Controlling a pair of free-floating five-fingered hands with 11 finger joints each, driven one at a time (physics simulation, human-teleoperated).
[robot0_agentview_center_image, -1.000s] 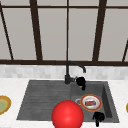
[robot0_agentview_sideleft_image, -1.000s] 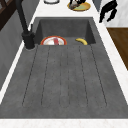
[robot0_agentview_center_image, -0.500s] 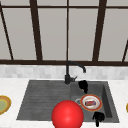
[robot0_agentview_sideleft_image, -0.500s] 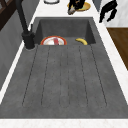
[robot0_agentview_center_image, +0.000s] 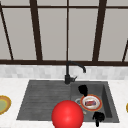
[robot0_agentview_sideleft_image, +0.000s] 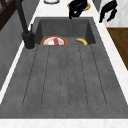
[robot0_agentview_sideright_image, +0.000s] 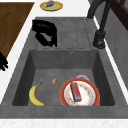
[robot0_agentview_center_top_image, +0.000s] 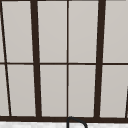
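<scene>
Over the sink basin (robot0_agentview_center_image: 106, 95) in the front view, the left hand (robot0_agentview_center_image: 83, 89) is hovering just behind the red-rimmed plate (robot0_agentview_center_image: 91, 102), its fingers curling downward and holding nothing, while the right hand (robot0_agentview_center_image: 98, 117) is hanging at the front rim of the basin with fingers drooping, also holding nothing. A red ball (robot0_agentview_center_image: 67, 115) is sitting in front of the drainboard and ending just short of the plate's left edge, the black faucet (robot0_agentview_center_image: 72, 71) is standing behind the basin, and a yellow-rimmed dish (robot0_agentview_center_image: 3, 105) is lying far to the left on the white surface (robot0_agentview_center_image: 10, 87). In the left side view, the two hands are floating beyond the basin's far wall, one (robot0_agentview_sideleft_image: 77, 7) above the far rim and the other (robot0_agentview_sideleft_image: 108, 10) out over the surface's front edge; the plate (robot0_agentview_sideleft_image: 53, 41) and a banana (robot0_agentview_sideleft_image: 81, 41) are lying on the basin floor, and the ribbed drainboard (robot0_agentview_sideleft_image: 65, 80) is stretching wide in the foreground. In the right side view, one hand (robot0_agentview_sideright_image: 45, 32) is hovering over the drainboard's edge with fingers curled, empty, and the other (robot0_agentview_sideright_image: 3, 62) is peeking in at the left border, its fingers impossible to judge. The plate (robot0_agentview_sideright_image: 88, 93) is carrying a red block (robot0_agentview_sideright_image: 75, 92); the banana (robot0_agentview_sideright_image: 35, 95) is lying well apart, with a small brown item (robot0_agentview_sideright_image: 55, 81) between them. In the upper view, window panes (robot0_agentview_center_top_image: 52, 32) are rising above the faucet's arc (robot0_agentview_center_top_image: 76, 121).
</scene>
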